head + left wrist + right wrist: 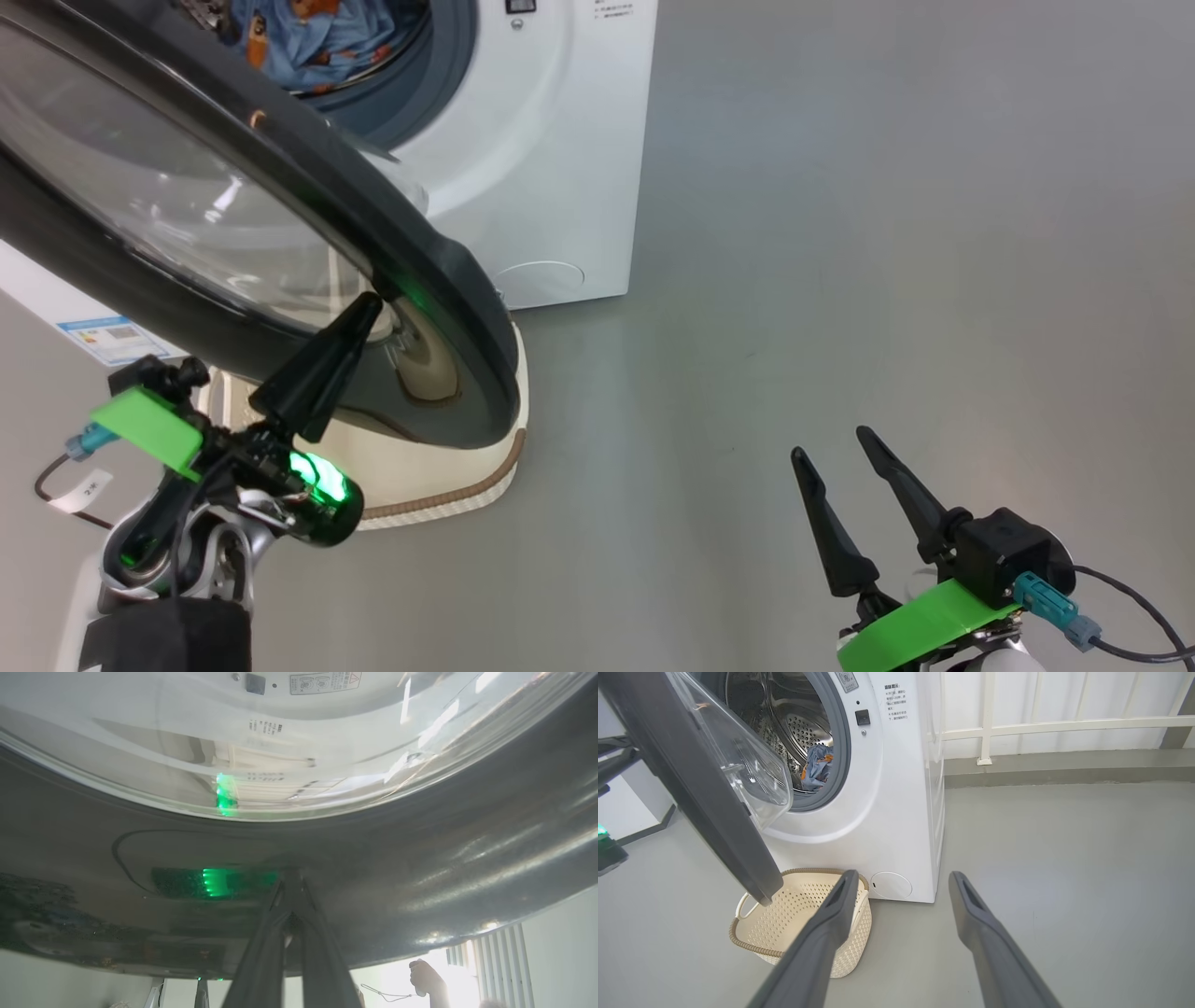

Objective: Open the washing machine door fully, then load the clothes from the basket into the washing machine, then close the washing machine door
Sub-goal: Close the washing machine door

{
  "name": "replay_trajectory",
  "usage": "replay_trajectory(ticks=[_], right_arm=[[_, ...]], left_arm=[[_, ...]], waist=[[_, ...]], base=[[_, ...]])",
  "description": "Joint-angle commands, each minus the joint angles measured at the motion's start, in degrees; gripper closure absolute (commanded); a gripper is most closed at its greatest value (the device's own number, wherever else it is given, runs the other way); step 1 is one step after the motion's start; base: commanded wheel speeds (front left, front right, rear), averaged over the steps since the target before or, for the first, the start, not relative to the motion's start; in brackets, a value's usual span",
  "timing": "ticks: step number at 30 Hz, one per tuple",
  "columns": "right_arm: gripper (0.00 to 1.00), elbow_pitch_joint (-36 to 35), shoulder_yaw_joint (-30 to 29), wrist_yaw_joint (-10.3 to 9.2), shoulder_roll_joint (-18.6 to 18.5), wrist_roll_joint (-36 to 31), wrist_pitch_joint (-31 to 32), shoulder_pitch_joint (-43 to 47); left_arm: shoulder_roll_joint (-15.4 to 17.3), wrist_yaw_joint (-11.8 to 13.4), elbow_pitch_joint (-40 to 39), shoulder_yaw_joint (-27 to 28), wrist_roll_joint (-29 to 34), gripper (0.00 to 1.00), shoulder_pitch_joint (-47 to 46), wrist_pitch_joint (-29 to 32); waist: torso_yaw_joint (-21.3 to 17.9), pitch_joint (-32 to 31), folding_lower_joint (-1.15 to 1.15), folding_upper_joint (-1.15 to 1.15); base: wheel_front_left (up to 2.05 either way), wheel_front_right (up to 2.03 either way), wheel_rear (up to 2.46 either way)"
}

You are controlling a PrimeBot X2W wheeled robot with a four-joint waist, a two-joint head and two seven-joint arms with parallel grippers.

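Note:
The washing machine (560, 140) stands white with its drum open. Its round black door (401, 243) hangs partly swung out over the basket (467, 490). My left gripper (369, 301) is shut, and its tips press on the door's glossy outer face (420, 868) just below the glass window. The clothes (308, 42), blue with orange figures, lie inside the drum (817, 765). The cream basket (852, 947) sits on the floor before the machine, its visible inside bare. My right gripper (831, 444) hovers open over the floor to the right, holding nothing (903, 877).
Grey floor spreads wide to the right of the machine. A white railing (985, 728) runs along the back wall. A person's hand (423, 975) shows beyond the door's lower edge. A white panel with a blue label (112, 338) lies at the left.

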Motion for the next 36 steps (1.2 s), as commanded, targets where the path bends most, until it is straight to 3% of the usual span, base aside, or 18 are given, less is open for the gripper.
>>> replay_trajectory(ticks=[1, 20, 36], right_arm=[[0.0, -1.2, 1.2, 0.1, 0.1, 0.7, -0.6, -1.1], [0.0, -1.3, 1.1, 0.1, 0.5, 0.5, -0.7, -1.9], [0.0, -0.4, 1.0, 0.1, 0.7, 0.9, -0.7, -1.3]], left_arm=[[0.9, -0.5, -0.8, 1.7, -0.5, 1.0, -1.7, -0.3], [0.9, -0.6, -1.7, 2.1, -0.9, 1.0, -3.5, -2.0], [0.9, -0.6, -2.3, 3.8, 0.9, 1.0, 0.2, -6.0]], waist=[[-0.1, 0.1, 0.0, 0.0], [0.5, 1.6, 0.0, 0.0], [5.0, -2.5, 0.0, 0.0]], base=[[0.0, 0.0, 0.0], [0.0, 0.0, 0.0], [0.0, 0.0, 0.0]])
